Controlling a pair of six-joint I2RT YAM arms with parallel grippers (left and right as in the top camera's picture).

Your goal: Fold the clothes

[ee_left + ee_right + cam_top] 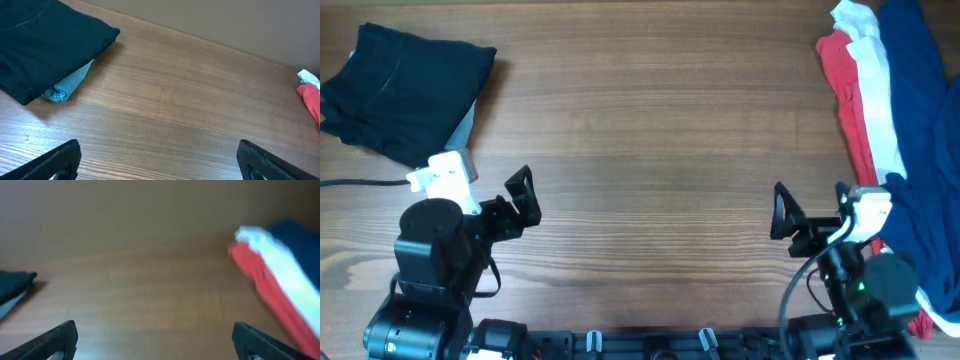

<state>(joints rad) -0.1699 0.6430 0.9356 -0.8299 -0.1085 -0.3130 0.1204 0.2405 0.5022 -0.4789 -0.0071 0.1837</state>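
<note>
We see the black shorts lying folded in a neat bundle at the far left corner of the table, well away from both arms; a light-blue garment sits under them, its rolled edge poking out on the side nearest the middle of the table; from the left wrist view the shorts rest on top of that blue roll, touching it; the left claw hangs high over bare wood about midway from front to back, its fingers spread wide and holding nothing; the right claw is also about midway from front to back, on the opposite side, spread wide and empty; along the right edge of the table lies a loose pile: a red garment, a white garment and a dark blue garment, overlapping one another; the right wrist view is blurred, yet we can make out the shorts at its left edge and the pile at its right
</note>
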